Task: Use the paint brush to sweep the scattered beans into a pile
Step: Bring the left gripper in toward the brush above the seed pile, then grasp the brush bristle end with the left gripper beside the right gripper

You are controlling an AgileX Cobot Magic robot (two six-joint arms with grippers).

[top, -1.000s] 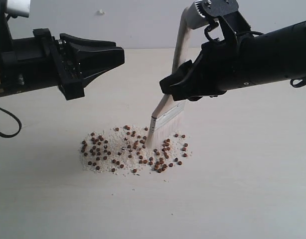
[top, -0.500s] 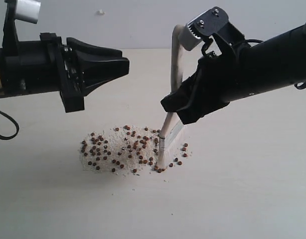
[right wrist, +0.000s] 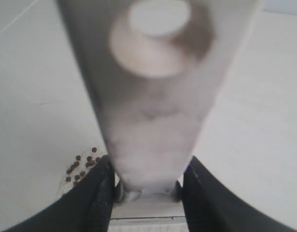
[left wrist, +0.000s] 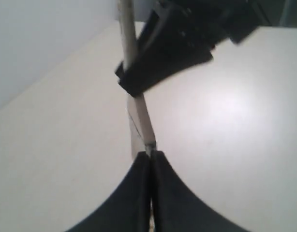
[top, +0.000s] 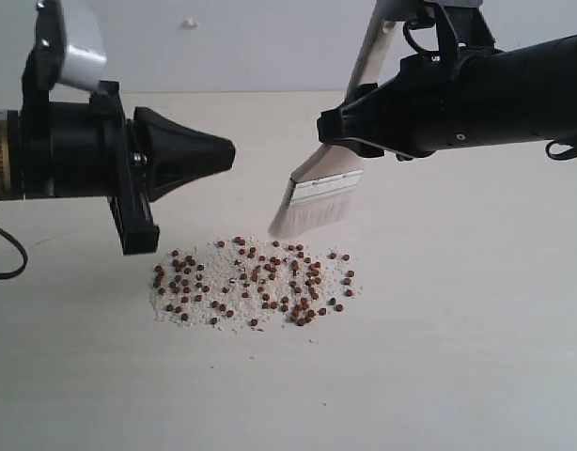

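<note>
The beans [top: 256, 282] lie in a loose patch on the table, reddish-brown pellets mixed with white grains; a few show in the right wrist view [right wrist: 81, 166]. My right gripper [top: 350, 127] is shut on the paint brush handle [right wrist: 155, 111]. The paint brush [top: 319, 193] hangs tilted above the patch's far right part, its cream bristles [top: 303, 218] clear of the beans. In the left wrist view the brush [left wrist: 139, 111] shows edge-on beyond the jaws. My left gripper [top: 227, 150] hovers shut and empty, above and left of the patch, pointing at the brush.
The pale tabletop [top: 439, 357] spreads on all sides of the patch. A light wall [top: 223, 47] stands behind the table's far edge. Both black arms hang over the table's rear half.
The brush has lifted off the beans' right side, where its bristles touched half a second ago, and now hangs higher. The left gripper has turned and dropped slightly.
</note>
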